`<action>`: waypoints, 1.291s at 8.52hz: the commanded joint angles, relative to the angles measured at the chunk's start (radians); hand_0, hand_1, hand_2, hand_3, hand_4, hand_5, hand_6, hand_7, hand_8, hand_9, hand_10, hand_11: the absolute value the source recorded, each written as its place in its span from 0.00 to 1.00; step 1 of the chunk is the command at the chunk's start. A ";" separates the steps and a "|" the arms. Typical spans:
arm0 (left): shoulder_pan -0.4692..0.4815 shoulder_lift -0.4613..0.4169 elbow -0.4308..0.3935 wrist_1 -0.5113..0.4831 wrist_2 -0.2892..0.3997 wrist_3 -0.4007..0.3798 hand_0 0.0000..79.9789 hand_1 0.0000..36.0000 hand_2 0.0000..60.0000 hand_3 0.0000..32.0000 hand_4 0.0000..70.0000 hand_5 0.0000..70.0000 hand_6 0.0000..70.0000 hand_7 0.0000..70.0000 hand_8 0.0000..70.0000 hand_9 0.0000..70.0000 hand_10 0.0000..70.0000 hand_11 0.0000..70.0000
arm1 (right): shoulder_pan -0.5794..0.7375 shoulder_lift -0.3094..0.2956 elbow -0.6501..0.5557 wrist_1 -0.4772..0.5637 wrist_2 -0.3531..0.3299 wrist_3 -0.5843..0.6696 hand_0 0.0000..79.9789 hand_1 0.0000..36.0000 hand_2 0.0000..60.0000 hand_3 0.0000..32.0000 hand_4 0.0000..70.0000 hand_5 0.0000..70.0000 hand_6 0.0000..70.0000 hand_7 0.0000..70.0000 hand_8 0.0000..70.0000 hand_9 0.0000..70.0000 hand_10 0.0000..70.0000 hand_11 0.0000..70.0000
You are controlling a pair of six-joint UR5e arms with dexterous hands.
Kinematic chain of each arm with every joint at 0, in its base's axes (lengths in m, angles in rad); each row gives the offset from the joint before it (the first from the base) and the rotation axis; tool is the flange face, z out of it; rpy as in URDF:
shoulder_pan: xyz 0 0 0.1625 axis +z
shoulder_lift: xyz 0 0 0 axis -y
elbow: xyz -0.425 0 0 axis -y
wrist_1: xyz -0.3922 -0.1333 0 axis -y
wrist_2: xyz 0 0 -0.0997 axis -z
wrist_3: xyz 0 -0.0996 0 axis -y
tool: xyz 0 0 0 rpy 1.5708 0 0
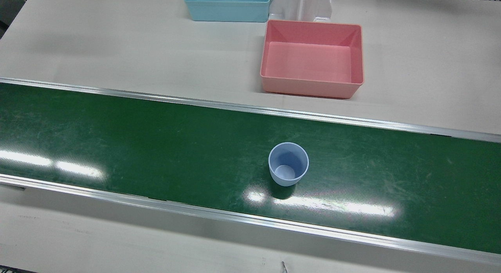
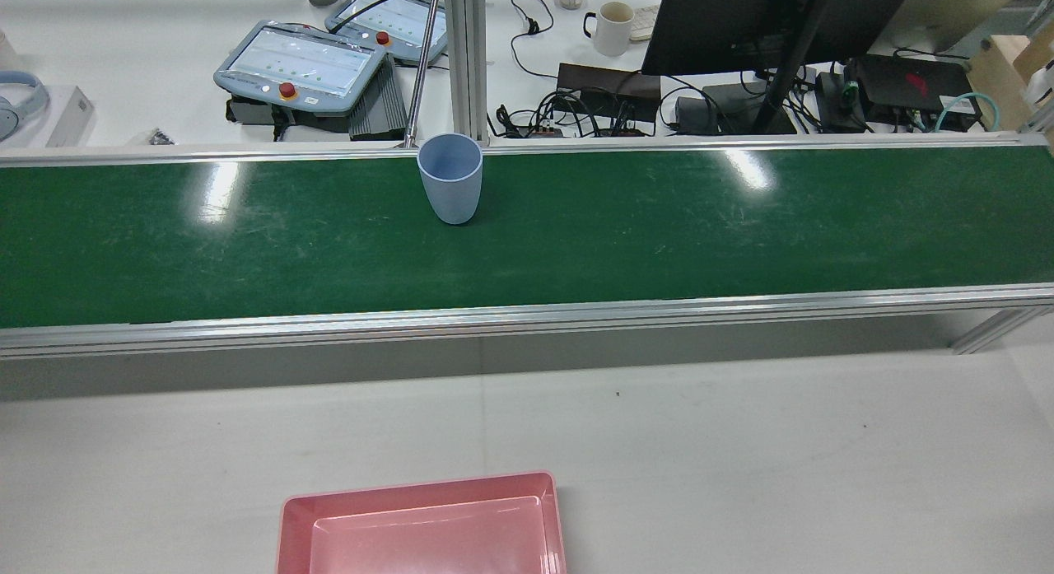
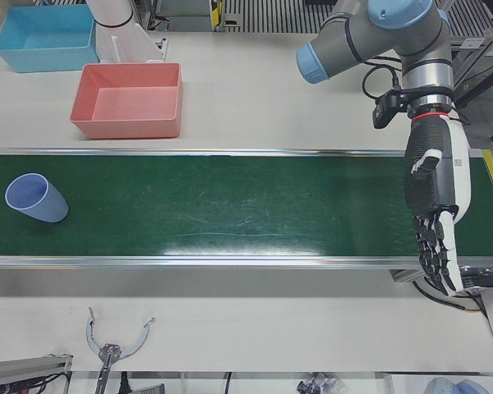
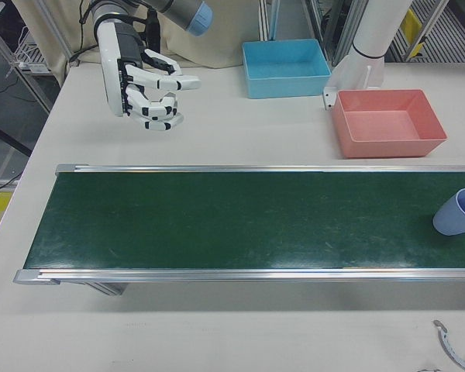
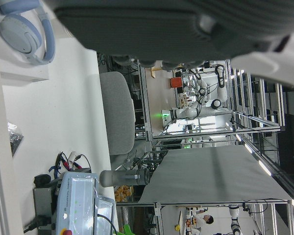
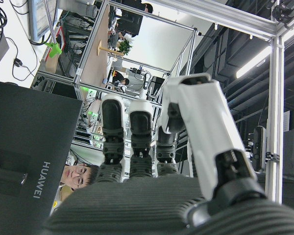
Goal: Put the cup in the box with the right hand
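Cup (image 1: 288, 163) stands upright on the green belt (image 1: 156, 147), pink box (image 1: 312, 58) at its 12 o'clock; right hand (image 4: 143, 81) hovers empty, fingers loosely curled; left hand (image 3: 434, 209) hangs open.

Left hand (image 3: 434, 215) hangs open; right hand (image 4: 143, 84) raised, fingers loosely curled

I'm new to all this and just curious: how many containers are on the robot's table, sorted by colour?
Pink box: 1
Light blue box: 1
Lavender-blue cup, upright on the green belt: 1
Total: 3
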 commanded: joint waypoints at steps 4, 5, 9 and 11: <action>0.001 0.000 0.000 0.000 0.000 0.000 0.00 0.00 0.00 0.00 0.00 0.00 0.00 0.00 0.00 0.00 0.00 0.00 | -0.358 0.085 -0.012 0.009 0.358 -0.143 1.00 1.00 0.29 0.00 0.46 0.29 0.34 1.00 0.64 0.79 0.39 0.61; 0.001 0.000 0.000 0.002 0.000 0.000 0.00 0.00 0.00 0.00 0.00 0.00 0.00 0.00 0.00 0.00 0.00 0.00 | -0.487 0.206 -0.055 -0.011 0.442 -0.147 1.00 1.00 0.12 0.00 0.41 0.26 0.31 1.00 0.61 0.74 0.36 0.57; 0.001 0.000 0.003 0.002 0.002 0.000 0.00 0.00 0.00 0.00 0.00 0.00 0.00 0.00 0.00 0.00 0.00 0.00 | -0.682 0.391 -0.189 -0.035 0.671 -0.205 1.00 1.00 0.57 0.00 0.46 0.27 0.29 1.00 0.55 0.68 0.29 0.47; 0.001 0.000 0.003 -0.001 0.002 0.000 0.00 0.00 0.00 0.00 0.00 0.00 0.00 0.00 0.00 0.00 0.00 0.00 | -0.651 0.440 -0.187 -0.199 0.696 -0.202 1.00 1.00 0.67 0.00 0.56 0.27 0.30 1.00 0.56 0.70 0.26 0.43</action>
